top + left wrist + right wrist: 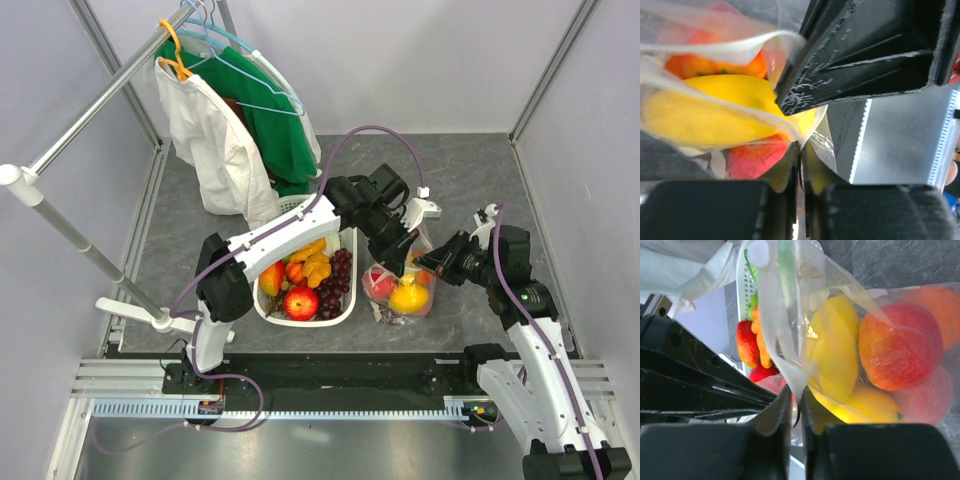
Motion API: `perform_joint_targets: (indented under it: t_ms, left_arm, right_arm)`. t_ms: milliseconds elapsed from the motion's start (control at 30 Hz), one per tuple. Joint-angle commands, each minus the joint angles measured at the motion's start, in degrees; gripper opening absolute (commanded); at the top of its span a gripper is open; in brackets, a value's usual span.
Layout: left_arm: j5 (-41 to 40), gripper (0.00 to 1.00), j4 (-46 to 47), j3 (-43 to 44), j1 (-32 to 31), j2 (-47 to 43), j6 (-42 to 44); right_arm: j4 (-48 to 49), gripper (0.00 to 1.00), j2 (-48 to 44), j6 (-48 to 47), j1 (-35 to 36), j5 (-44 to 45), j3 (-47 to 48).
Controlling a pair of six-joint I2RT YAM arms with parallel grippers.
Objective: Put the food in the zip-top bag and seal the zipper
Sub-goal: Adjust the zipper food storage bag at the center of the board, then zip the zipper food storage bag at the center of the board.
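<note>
While the left hand [801,152] and right hand [795,402] are at the zip-top bag [782,330] mouth, just right of the basket [345,312], I part them evenly and slowly, without spilling the food [408,297].

The left arm [280,235] and right arm [537,347] have white links, black joints and lilac cables [370,128]; their black fingers [865,55] show pale scratches.

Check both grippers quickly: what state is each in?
The left gripper is closed, pinching the zip-top bag at its edge.
The right gripper is slightly open at the zip-top bag mouth.
</note>
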Motion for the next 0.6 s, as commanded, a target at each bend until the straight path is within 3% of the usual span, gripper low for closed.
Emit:
perform_joint_targets:
  t_ms: [0, 67, 167, 267, 467, 567]
  left_arm:
    - [-6.5, 0.02, -5.3, 5.0, -0.2, -1.9, 7.1]
    - [-5.8, 0.02, -5.7, 4.9, -0.2, -3.1, 13.2]
    - [-4.3, 0.02, -5.7, 4.5, -0.2, -6.7, 20.1]
    - [-4.1, 0.02, -6.5, 3.8, -0.2, -9.0, 32.2]
    - [-4.0, 0.02, -6.5, 0.0, -0.2, -12.2, 50.4]
    - [-4.4, 0.02, -6.4, 1.6, -0.2, -10.4, 54.0]
  right_arm:
    - [0.7, 0.27, 0.7, -5.4, 0.2, 1.1, 5.2]
    - [-3.2, 0.48, 1.7, -10.2, 0.2, 0.2, 10.4]
    - [-8.9, 0.67, 4.6, -21.5, 0.1, -0.7, 18.7]
    - [-12.8, 0.81, 6.3, -31.2, -0.3, -1.7, 25.1]
    - [-18.8, 0.83, 10.8, -46.5, -3.6, -5.1, 32.1]
    - [-22.6, 0.83, 14.9, -53.3, -8.8, -9.6, 34.7]
